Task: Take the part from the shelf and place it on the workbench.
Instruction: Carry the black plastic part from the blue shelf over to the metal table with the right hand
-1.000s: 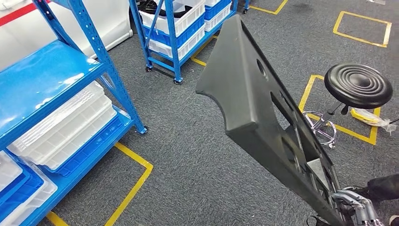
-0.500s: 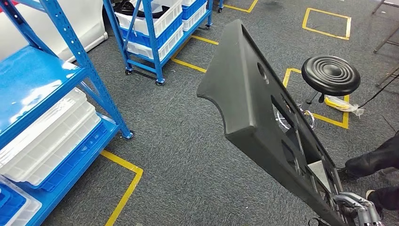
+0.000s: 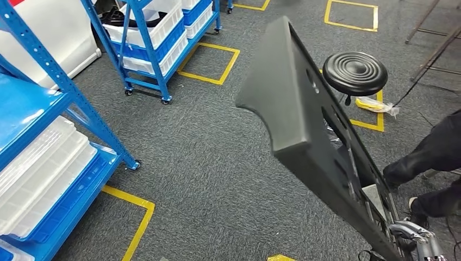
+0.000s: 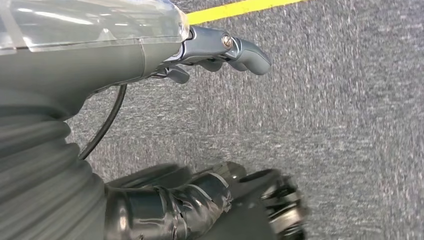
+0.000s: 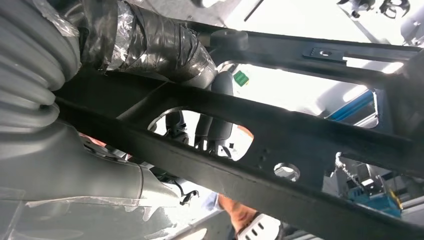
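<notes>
A long dark grey moulded part [image 3: 304, 130] with holes and cut-outs rises slanted across the head view, from the lower right up toward the middle top. My right hand [image 3: 416, 239] grips its lower end at the bottom right corner. In the right wrist view the fingers [image 5: 212, 127] wrap around the part's black frame [image 5: 300, 145]. My left hand [image 4: 220, 50] hangs over grey carpet in the left wrist view, holding nothing, with its fingers curled loosely.
A blue shelf [image 3: 54, 157] with white trays stands at the left; a wheeled blue rack [image 3: 152, 38] with white bins is behind it. A black round stool [image 3: 354, 73] stands right of centre. A person's dark legs [image 3: 429, 157] are at the right edge. Yellow floor lines [image 3: 209, 62] mark the carpet.
The camera has turned right: the shelves slid left and the stool moved left and up. A person's legs came further into view at the right. The part stays in my right hand.
</notes>
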